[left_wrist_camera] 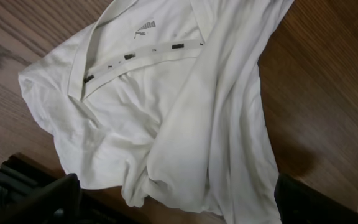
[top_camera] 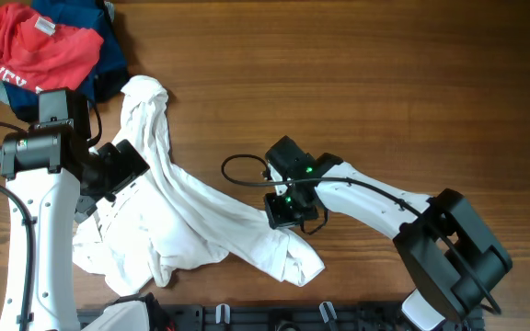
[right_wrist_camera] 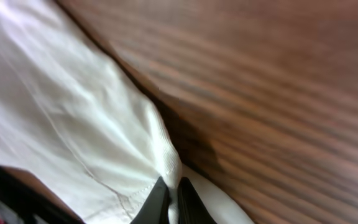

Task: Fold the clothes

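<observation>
At the middle of the brown wooden table [top_camera: 366, 83], we see the right gripper [top_camera: 282, 210] with its two black fingers [right_wrist_camera: 157, 202] pressed together. They are clamped on a stitched hem of the wrinkled white collared shirt [top_camera: 191, 216], a large garment of thin fabric. From that pinch the cloth spreads away across the bare wood, and the gripper's white arm reaches back towards the right.

Further left, the left gripper [top_camera: 118, 170] hangs over the shirt's bunched body. Its dark fingers [left_wrist_camera: 42, 199] stand wide apart with nothing between them; they do not touch the cloth. Below it lie the open collar, a placket with small dark marks and a small dark printed label.

The shirt lies crumpled in a loose band. It runs from the far left, down towards the near edge, then right to the pinched hem.

Just beside its far end, a red printed T-shirt [top_camera: 40, 51] rests on navy blue garments [top_camera: 109, 64]. A black rail [top_camera: 274, 317] lines the near edge.
</observation>
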Action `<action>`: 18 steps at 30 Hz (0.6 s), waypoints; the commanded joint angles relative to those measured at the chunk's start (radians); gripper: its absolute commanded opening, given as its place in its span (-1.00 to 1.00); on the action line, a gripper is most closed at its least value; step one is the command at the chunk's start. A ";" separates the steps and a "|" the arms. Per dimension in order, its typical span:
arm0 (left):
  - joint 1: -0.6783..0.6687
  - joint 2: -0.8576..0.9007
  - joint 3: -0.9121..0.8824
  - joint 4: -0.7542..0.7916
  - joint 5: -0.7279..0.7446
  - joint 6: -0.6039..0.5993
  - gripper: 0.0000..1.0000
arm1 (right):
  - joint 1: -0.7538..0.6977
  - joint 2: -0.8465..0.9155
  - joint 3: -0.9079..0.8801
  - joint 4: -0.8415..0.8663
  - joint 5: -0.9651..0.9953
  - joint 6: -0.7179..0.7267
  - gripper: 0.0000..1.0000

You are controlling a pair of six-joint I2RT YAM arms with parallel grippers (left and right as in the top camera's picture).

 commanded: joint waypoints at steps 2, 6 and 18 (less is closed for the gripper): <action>0.002 -0.009 -0.006 0.006 0.009 -0.002 1.00 | -0.058 0.004 0.085 -0.032 0.092 0.010 -0.91; 0.002 -0.009 -0.006 0.007 0.009 -0.002 1.00 | -0.135 0.004 0.124 -0.043 0.096 -0.006 -0.90; 0.002 -0.009 -0.006 0.024 0.009 -0.002 1.00 | -0.245 0.004 0.215 -0.053 0.134 -0.078 -0.83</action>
